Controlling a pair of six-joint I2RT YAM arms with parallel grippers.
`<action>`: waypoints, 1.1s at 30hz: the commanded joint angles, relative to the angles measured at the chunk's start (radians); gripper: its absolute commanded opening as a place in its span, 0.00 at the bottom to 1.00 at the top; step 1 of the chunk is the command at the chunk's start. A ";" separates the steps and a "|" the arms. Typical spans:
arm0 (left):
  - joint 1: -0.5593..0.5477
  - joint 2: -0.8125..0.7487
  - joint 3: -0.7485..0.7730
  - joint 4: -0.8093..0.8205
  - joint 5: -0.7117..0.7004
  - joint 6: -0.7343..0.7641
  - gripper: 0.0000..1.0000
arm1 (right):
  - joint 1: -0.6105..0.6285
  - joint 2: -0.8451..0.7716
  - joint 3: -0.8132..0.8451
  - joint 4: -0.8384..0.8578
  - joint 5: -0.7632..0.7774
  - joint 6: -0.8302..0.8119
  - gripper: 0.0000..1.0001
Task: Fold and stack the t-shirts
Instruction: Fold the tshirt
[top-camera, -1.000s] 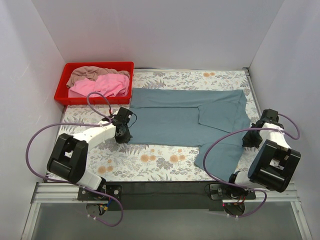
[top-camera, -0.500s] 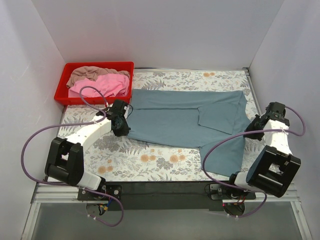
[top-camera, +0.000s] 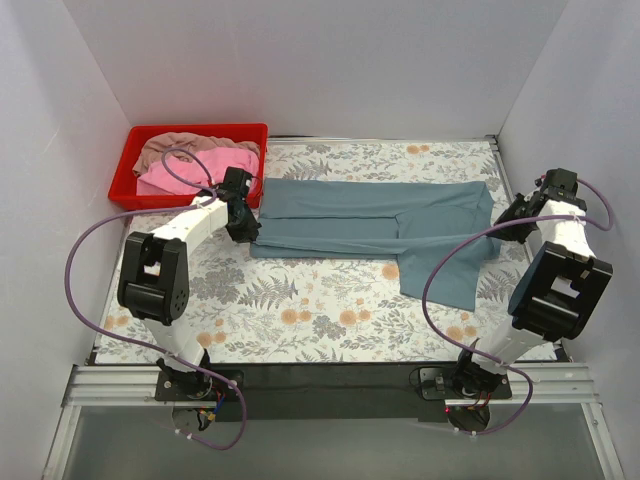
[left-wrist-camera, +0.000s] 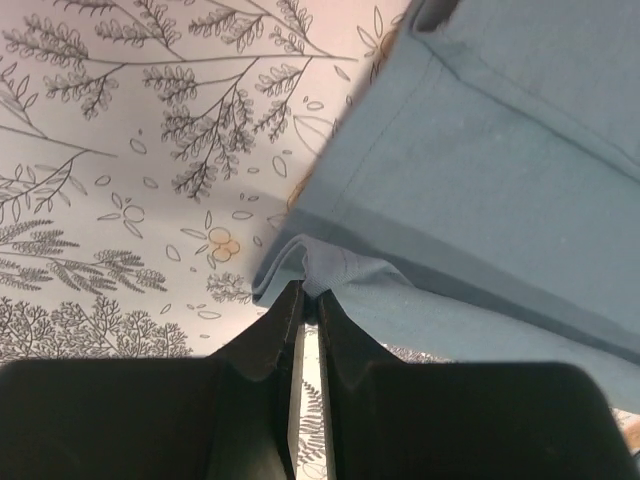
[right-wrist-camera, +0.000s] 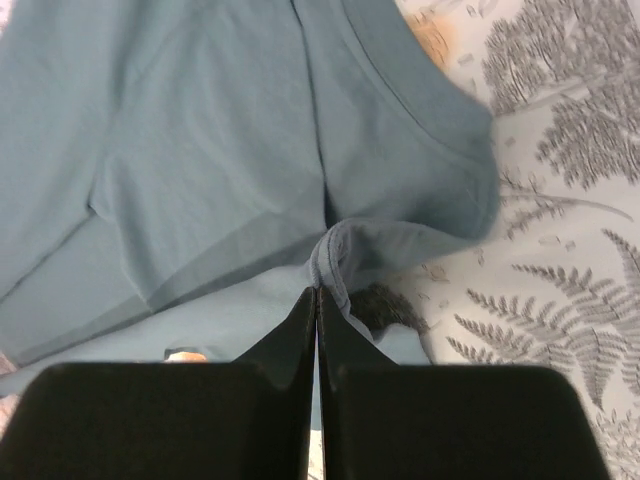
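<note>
Left gripper (left-wrist-camera: 308, 290) and right gripper (right-wrist-camera: 317, 290) have lifted blue shirt's near edge and are folding it toward the back; both pinched shut on limp corners.

Right hand (right-wrist-camera: 317, 296) pinched shut on bunched blue-grey t-shirt (right-wrist-camera: 200, 150) edge, floral tablecloth (right-wrist-camera: 570, 200) at right

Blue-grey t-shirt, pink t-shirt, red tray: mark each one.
blue-grey t-shirt (top-camera: 350, 225): top external view, middle of its body.
pink t-shirt (top-camera: 155, 183): top external view, its crumpled left part.
red tray (top-camera: 124, 170): top external view, left wall.
</note>
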 joint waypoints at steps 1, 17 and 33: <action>0.018 0.036 0.085 0.006 -0.009 0.004 0.00 | 0.012 0.048 0.110 0.053 -0.045 0.024 0.01; 0.025 0.088 0.130 0.106 -0.047 0.041 0.00 | 0.027 0.214 0.198 0.102 -0.004 0.009 0.01; 0.025 0.149 0.116 0.179 -0.056 0.030 0.01 | 0.029 0.259 0.184 0.156 -0.019 0.000 0.01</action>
